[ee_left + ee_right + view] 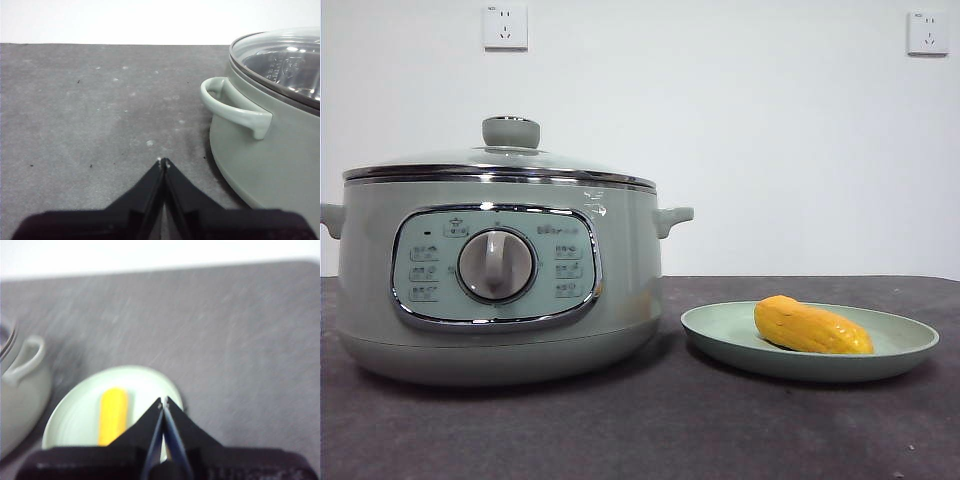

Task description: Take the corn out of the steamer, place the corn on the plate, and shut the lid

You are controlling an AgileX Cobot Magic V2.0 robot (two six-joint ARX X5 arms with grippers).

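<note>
Corn (812, 326) lies on plate (910, 352), long axis left-right; lid (500, 163) seated on steamer (380, 290); both grippers' jaws pressed together, empty

steamer (500, 300): left handle cut by the front view's edge; panel button markings too small to read.
steamer inside: blurred by reflections under the lid (285, 60).
right wrist view: blurred throughout; corn (113, 415) partly behind the right gripper (163, 402).
plate (75, 415): near rim hidden.
</note>
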